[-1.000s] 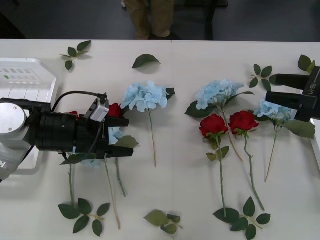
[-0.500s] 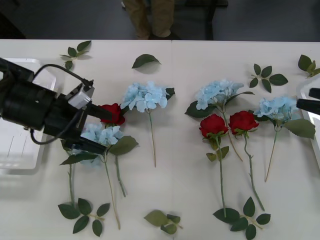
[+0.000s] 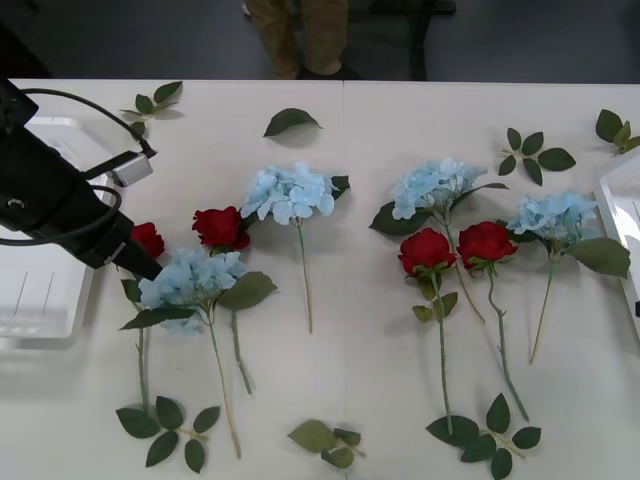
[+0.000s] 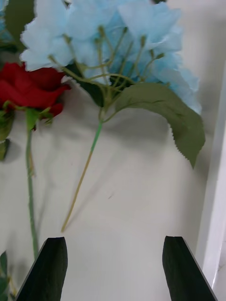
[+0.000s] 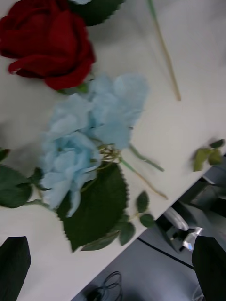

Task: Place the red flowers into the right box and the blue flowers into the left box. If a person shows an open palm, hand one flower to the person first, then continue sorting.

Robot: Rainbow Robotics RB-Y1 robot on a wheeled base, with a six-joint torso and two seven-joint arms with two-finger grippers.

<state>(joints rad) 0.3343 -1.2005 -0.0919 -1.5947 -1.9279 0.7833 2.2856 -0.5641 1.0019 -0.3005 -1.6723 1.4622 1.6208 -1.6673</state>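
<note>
Since a second ago the left arm has swung up and away from the flowers toward the table's left edge, uncovering a pale blue cluster (image 3: pixel 190 280) and two roses, while the right arm has drawn off the right side. From the front, the left arm's black body now lies across the left box (image 3: pixel 40 310), a shallow white plastic tray with a raised rim, hiding much of its base; the left gripper (image 5: pixel 113 268) shows in its wrist view as two dark fingertips set wide apart at the corners, holding nothing, over a frilly blue bloom with a broad serrated leaf beside a velvety red rose (image 5: pixel 47 42). The right gripper (image 4: pixel 115 268) stands part open and empty above a thin green stem, next to the smooth white rim of the right box (image 4: pixel 212 197), which the front view cuts off at the picture's right edge. Four red flowers lie on the matte white table (image 3: pixel 360 380): two at left (image 3: pixel 222 227), one partly behind the arm, and a touching pair (image 3: pixel 458 247) right of centre. Four blue flowers are spread between them, all apart from both trays. Loose leaf sprigs (image 3: pixel 165 425) dot the near and far edges, with bare tabletop down the middle.
</note>
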